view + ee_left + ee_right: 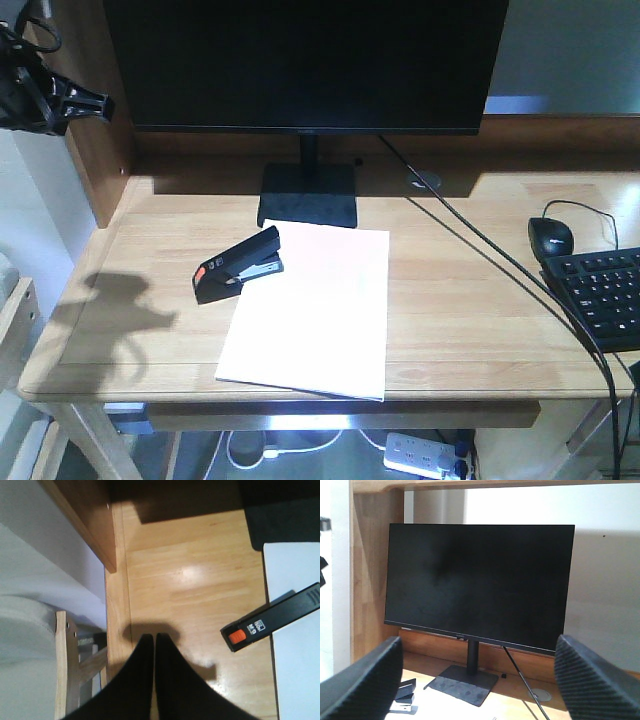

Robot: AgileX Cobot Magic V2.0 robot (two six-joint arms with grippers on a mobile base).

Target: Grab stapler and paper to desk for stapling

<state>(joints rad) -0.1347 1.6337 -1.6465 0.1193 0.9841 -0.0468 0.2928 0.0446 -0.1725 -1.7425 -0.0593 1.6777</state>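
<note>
In the exterior front view, the desk (470,290) is a wide slab of jointed light-wood planks with a rounded near edge and a shallow groove along its border. The paper (310,315), a thin flat stack of plain white rectangular sheets, lies near the middle. The stapler (238,264), a small black wedge with an orange-red patch at its near-left end and a silvery strip inside, rests at the paper's far-left corner, its far end overlapping the sheets. Behind them stands a glossy black monitor (305,62) on a flat rectangular base. At the right sit a rounded black mouse (550,237) and part of a black keyboard (603,296); a thin black cable (490,255) runs diagonally across the wood. The left arm's dark hardware (40,95) hangs at the far left, above the desk's corner.

In the left wrist view, the left gripper (154,639) shows 2 smooth black fingers pressed together, tips touching, holding nothing, over the desk's left edge. The stapler lies well to the right, partly on the white sheets.

In the right wrist view, the right gripper (477,680) has 2 ribbed black pads spread wide apart, empty, facing the monitor. A black corner of the stapler shows at lower left.
</note>
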